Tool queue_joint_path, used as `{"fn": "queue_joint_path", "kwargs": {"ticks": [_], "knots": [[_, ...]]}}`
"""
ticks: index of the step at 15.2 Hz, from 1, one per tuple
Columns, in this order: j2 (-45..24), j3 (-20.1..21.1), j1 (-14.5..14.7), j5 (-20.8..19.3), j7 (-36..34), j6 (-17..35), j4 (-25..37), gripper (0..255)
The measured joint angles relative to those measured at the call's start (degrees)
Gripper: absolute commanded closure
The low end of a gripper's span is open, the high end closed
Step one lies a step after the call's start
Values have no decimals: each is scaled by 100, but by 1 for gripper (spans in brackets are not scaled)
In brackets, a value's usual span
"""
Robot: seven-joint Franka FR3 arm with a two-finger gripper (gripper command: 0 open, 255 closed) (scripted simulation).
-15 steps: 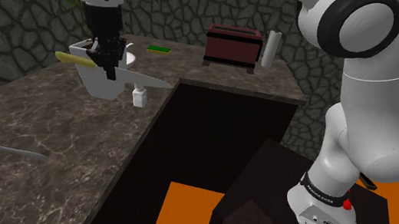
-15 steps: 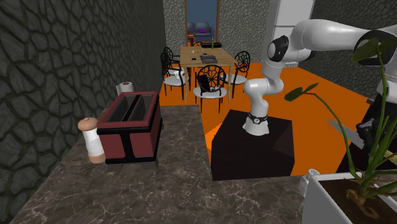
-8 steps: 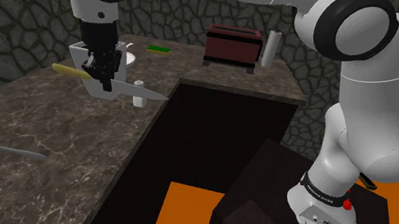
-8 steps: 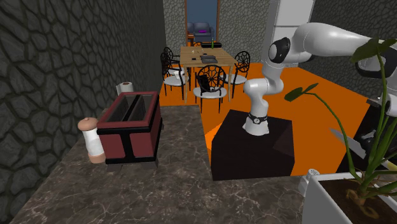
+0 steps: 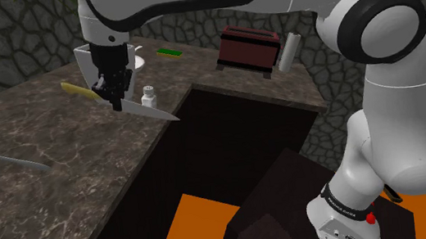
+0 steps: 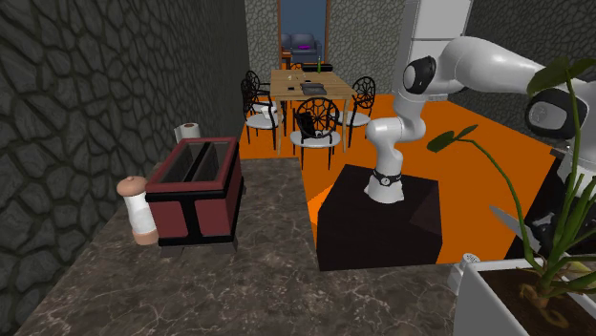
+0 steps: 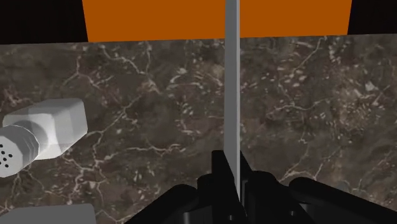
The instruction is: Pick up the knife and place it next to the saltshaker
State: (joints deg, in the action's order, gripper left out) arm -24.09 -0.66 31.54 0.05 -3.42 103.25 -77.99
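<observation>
My gripper (image 5: 117, 91) is shut on the knife (image 5: 155, 109) where the blade meets the handle. The yellow handle (image 5: 76, 88) sticks out toward the shoulder view's left, and the grey blade slopes down to the counter's edge. In the wrist view the blade (image 7: 232, 89) runs straight out from between the fingers (image 7: 219, 170), over the dark marble. The white saltshaker (image 5: 148, 95) stands just behind the blade, close to the gripper; the saltshaker (image 7: 39, 132) is beside the fingers and apart from the blade. In the second exterior view the gripper (image 6: 542, 227) is partly behind plant leaves.
A white planter (image 6: 489, 298) with a leafy plant stands right behind the saltshaker (image 6: 468, 260). A dark red toaster (image 5: 249, 48) and a paper roll (image 5: 288, 52) sit on the far counter. A grey utensil (image 5: 6, 159) lies at the shoulder view's left. The counter (image 5: 62, 181) drops off to an orange floor.
The gripper has come down with the knife, from in front of the planter to just above the counter beside the saltshaker. The grip has not changed.
</observation>
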Motion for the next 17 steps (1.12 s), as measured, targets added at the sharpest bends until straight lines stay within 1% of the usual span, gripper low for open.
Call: {"fn": "queue_joint_path", "kwargs": {"ticks": [13, 17], "knots": [[-141, 2, 2, 1, -3, 960, -819, 255], [-184, 1, 0, 2, 0, 1084, -899, 255]]}}
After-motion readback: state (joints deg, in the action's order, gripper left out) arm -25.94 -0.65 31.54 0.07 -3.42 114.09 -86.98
